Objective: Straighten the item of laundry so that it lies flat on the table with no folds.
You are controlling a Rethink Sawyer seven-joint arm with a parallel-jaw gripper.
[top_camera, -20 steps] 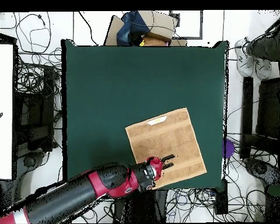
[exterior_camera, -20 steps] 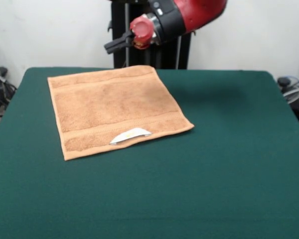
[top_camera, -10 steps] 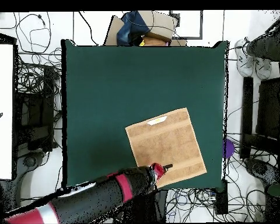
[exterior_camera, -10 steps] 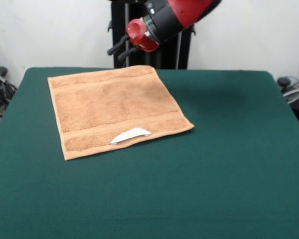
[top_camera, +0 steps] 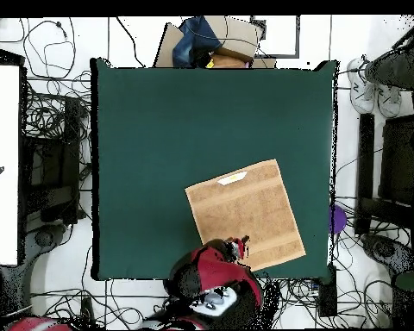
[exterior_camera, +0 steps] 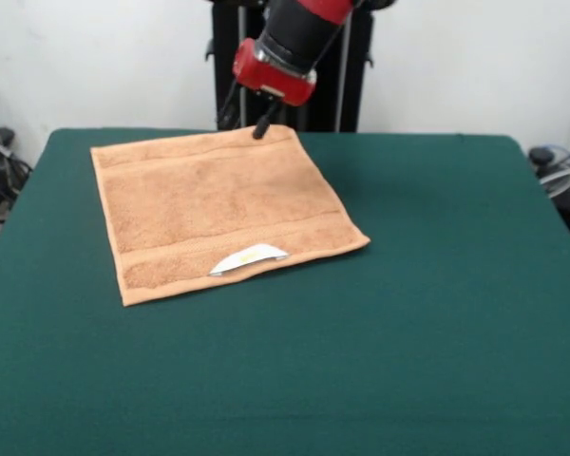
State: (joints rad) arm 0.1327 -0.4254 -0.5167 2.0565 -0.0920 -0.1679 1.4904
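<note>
1. Hovering claw [exterior_camera: 248, 121] points down over the towel's far edge in the front view; two dark fingers [exterior_camera: 263, 126] stand apart, holding nothing.
2. Towel [exterior_camera: 218, 209] lies spread flat on the bench [exterior_camera: 437, 285], no folds visible, turned slightly askew to the bench edges.
3. White label [exterior_camera: 250, 257] with yellow mark sits at the towel's near edge.
4. Overhead: towel [top_camera: 245, 213] lies toward the robot-side edge; claw [top_camera: 238, 249] above its border.

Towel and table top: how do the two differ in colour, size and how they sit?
The towel is light tan with woven bands; the table is plain dark green. The towel is small and roughly square; the table is far wider. The towel lies skewed to the table's edges. Both lie flat, with no folds showing.
</note>
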